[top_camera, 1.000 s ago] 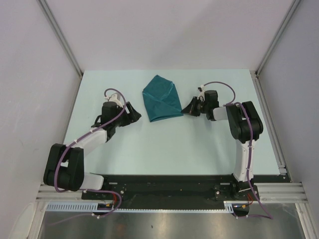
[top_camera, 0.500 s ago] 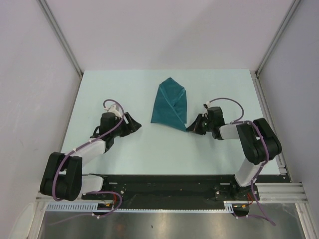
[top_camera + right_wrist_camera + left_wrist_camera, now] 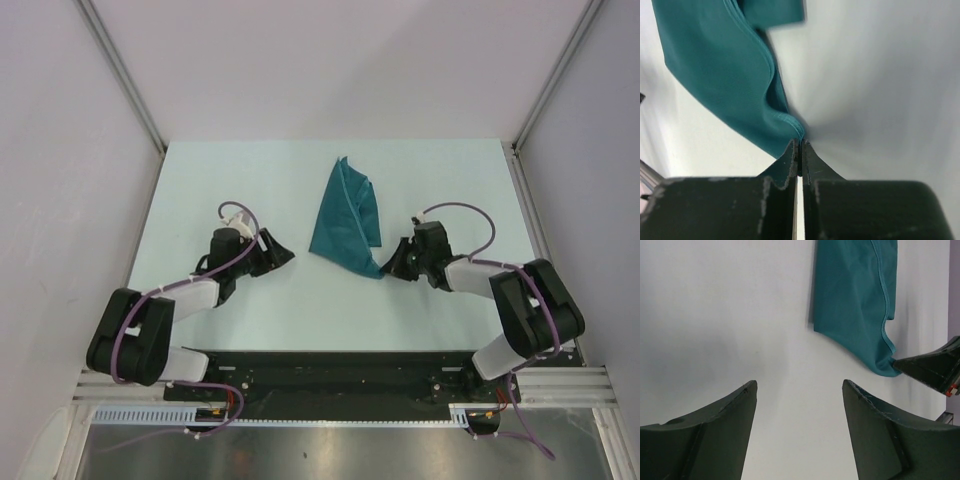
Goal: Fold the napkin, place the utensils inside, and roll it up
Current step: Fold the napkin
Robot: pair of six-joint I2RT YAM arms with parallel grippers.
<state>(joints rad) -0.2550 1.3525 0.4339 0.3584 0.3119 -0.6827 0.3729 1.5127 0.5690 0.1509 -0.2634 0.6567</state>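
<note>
Left pincer hovered low, its fingers apart, over the pale green bench, well apart from the folded teal cloth napkin lying mid-bench. Right pincer was clamped on the napkin's near hemmed corner, with bench showing around its other edges.

Napkin: plain teal, slight sheen. Table: pale mint, unpatterned. Left gripper, right gripper: black. Cables: purple.

A pale green table stood under soft, even light, enclosed by plain white walls joined at slanting metal posts, with a black plate, an aluminium rail and a shiny steel sheet along its near edge.
</note>
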